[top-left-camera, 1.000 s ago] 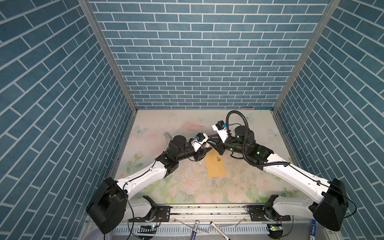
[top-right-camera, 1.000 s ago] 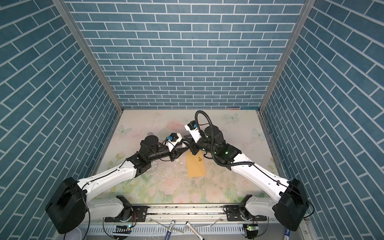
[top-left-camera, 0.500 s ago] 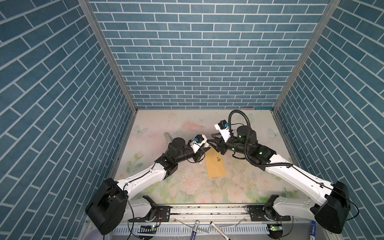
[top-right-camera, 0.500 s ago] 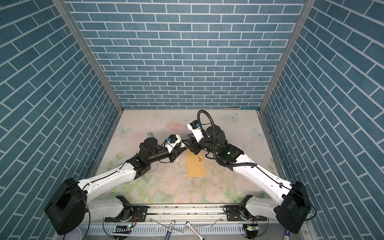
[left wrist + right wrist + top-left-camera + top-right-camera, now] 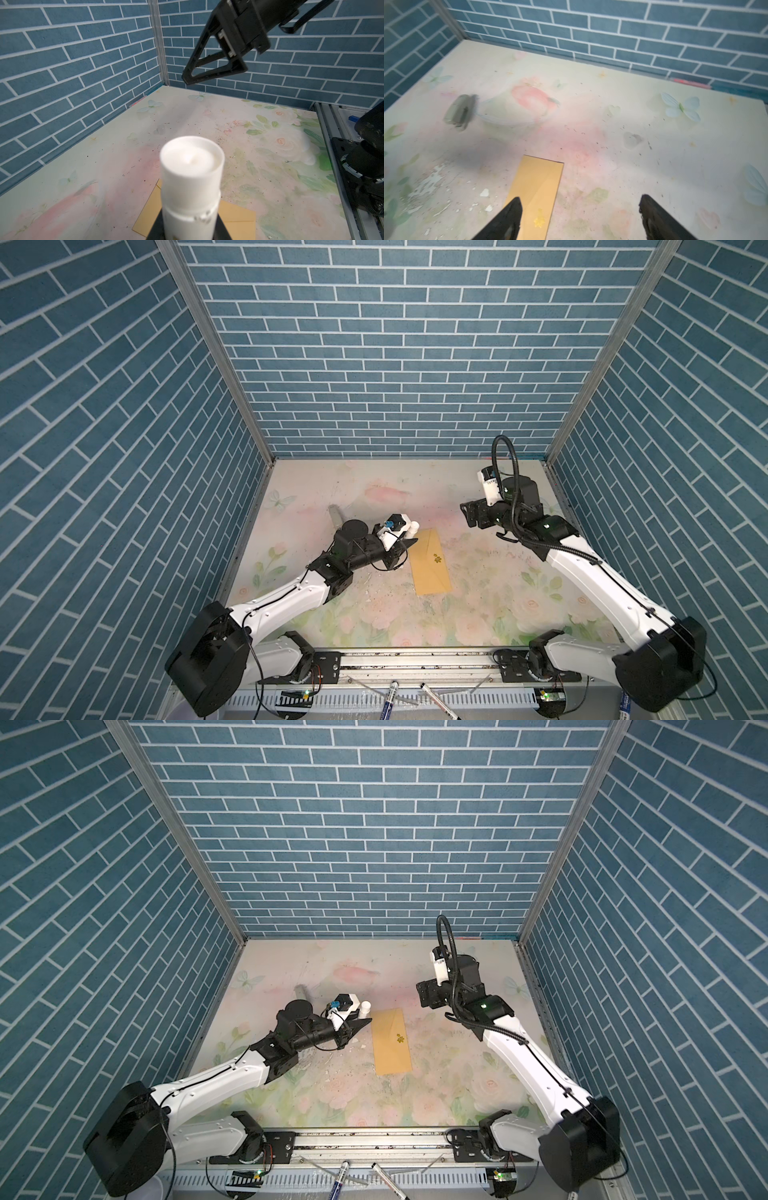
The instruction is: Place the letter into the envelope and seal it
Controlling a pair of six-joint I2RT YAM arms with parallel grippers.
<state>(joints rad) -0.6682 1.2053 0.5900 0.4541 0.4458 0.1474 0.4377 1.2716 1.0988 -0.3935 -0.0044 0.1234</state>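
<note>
So the envelope is lying flat on the flowery table, roughly mid-table. Its long side runs near to far and the far end leans a bit left. It's plain mustard-yellow kraft paper, long and narrow, and it looks closed up. Faint diagonal fold lines run to a little gold sticker about halfway along, which looks kind of flower-shaped in the right wrist view.

Well above the table, near the far left corner in the overhead views, is the left gripper. It's clamped on a white tube with a cap, which stands up between the jaws. In the left wrist view the envelope's corner peeks out from under it. The tips don't touch the paper.

Farther back on the left there's a grey stapler on the table. Off to the right, lifted and well apart from the envelope, is the right gripper, its fingers spread wide with nothing between them.

Compared with a second ago, both grippers were huddled over the envelope's far end. The right one has since pulled away to the right and opened from fairly narrow to wide. The left one backed off a touch to the left. The envelope itself hasn't noticeably budged.
</note>
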